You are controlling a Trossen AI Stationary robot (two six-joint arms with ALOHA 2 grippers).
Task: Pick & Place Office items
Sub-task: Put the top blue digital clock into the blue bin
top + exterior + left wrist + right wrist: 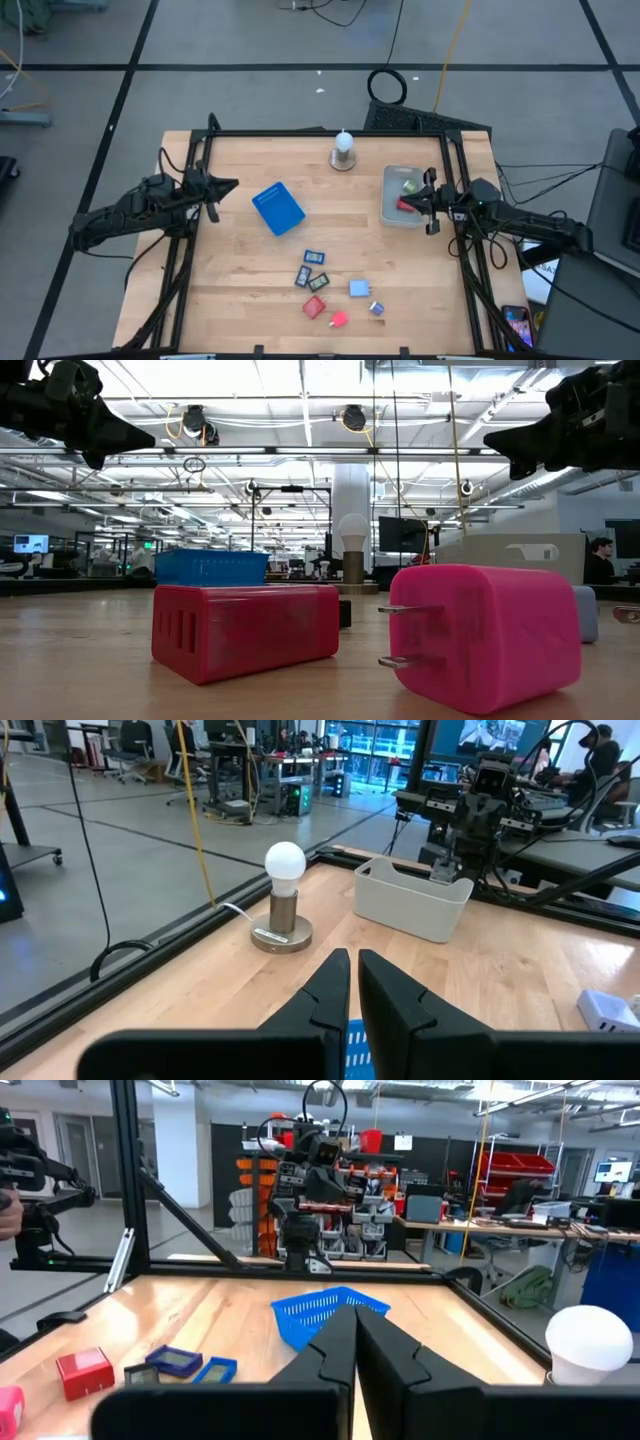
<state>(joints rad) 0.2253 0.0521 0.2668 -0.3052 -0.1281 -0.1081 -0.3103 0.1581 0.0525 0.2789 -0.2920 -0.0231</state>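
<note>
Pale wood planks make up the table (240,280), framed by dark rails, with a grey tiled floor around it and a big open workshop behind. Scattered on the near middle of the table are the office items: a red block (315,307), a pink plug-shaped piece (338,320) just beside it, a light blue block (358,289), a small purple piece (376,309), and three flat dark blue pieces (314,257) a little farther in. From table height the red block (245,630) and the pink piece (485,635) with its two metal prongs loom close, side by side but not touching.

Farther in, toward the left, a blue basket (278,208) lies tilted on the wood. At the far edge stands a white bulb on a round base (343,150). To the right of that sits a grey bin (397,195) holding something red and something greenish.

Hanging over the bin's right side is the right gripper (422,196), its fingers pressed together on nothing. On the table's left edge, well apart from the pieces, the left gripper (232,186) hovers with its fingers together, empty too.
</note>
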